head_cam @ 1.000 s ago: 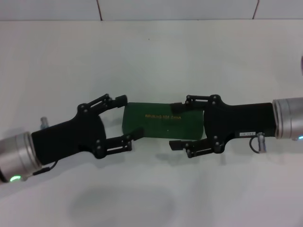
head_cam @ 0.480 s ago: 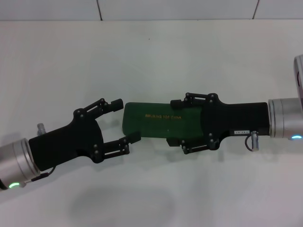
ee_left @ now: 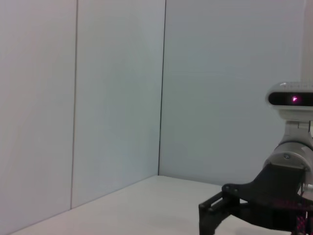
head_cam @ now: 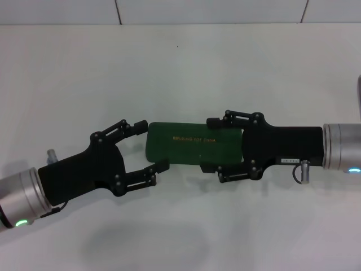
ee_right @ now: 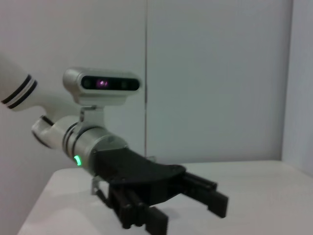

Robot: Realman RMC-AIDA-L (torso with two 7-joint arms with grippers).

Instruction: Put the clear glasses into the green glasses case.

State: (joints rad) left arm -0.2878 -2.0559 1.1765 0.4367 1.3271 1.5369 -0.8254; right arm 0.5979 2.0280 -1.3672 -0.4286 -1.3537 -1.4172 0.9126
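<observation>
While the green glasses case [head_cam: 193, 141] lies shut and flat on the white table [head_cam: 186, 68], both arms reach in toward it from opposite ends. Gold lettering runs across the middle of its lid. At the case's right end, the right gripper [head_cam: 213, 144] has its two black fingers clamped on the case, one pressed along the far long edge and the other along the near long edge, so the end of the case sits between them up to the gripper's black body. At the case's left end, the left gripper [head_cam: 150, 145] has its fingers spread apart: the far fingertip lies just beside the case's far left corner and the near fingertip sits at its near left corner, but whether either tip actually touches the case cannot be told. A green light glows on the left arm's silver wrist ring, well to the left of the case. The clear glasses do not show in any view, and with the lid down the inside of the case is hidden. From the left wrist view the right gripper [ee_left: 210, 215] appears low at the edge of the table; from the right wrist view the left gripper [ee_right: 188, 208] shows with its fingers parted.
</observation>
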